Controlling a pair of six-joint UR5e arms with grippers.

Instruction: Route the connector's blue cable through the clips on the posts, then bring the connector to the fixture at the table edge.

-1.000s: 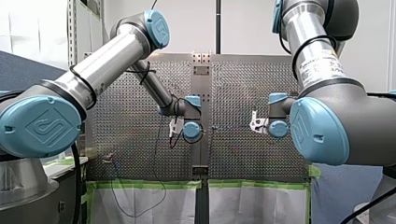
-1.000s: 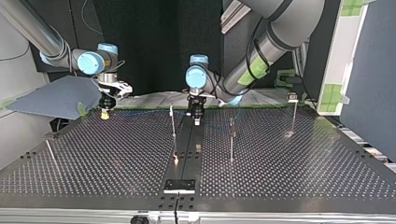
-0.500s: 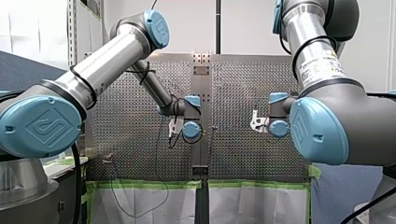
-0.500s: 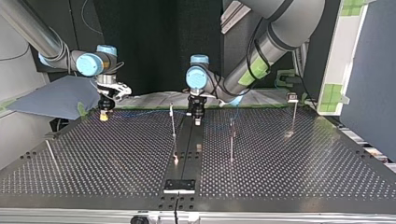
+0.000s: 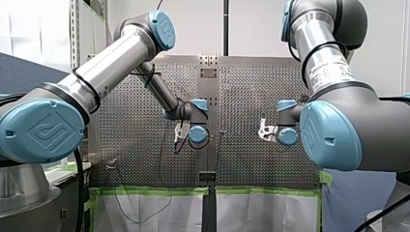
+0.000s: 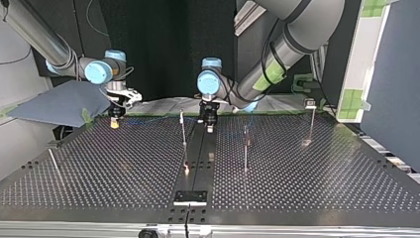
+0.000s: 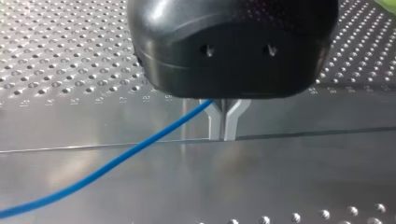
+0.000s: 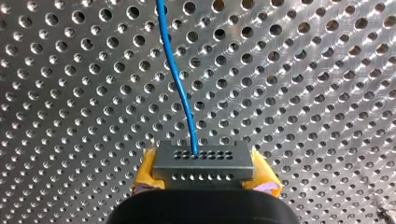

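Holding the connector point(image 8: 204, 161) in my right gripper point(image 8: 205, 173), clamped end to end between yellow pads point(image 8: 145, 170), with the blue cable point(image 8: 180, 88) leaving its holed face straight ahead over the perforated desk point(image 8: 327, 93). Pinching the same cable farther along in my left gripper point(image 7: 224, 122), with metal fingers point(image 7: 232, 122) closed together on it just above the smooth centre strip point(image 7: 280, 177), and letting the rest trail away to one side.

Placed, in the top view, at ten o'clock for my right gripper and close to twelve for my left gripper, both near the desk's far edge, with a faint blue line drawn between them. Passing by the head of the thin post point(image 6: 184, 136) just toward eleven o'clock of centre; cannot tell whether caught there. Showing no cable on the second post point(image 6: 245, 151) toward one o'clock of centre, the third post point(image 6: 312, 124) at two o'clock or the leaning post point(image 6: 54, 163) at eight o'clock. Leaving untouched the dark plate point(image 6: 190, 197) at six o'clock on the near edge, taken to be the fixture.

Judged early in the task: cable gripped at two places and drawn out, routing through the clips (too small to make out) mostly or wholly yet to do, carrying the connector to the fixture not begun.
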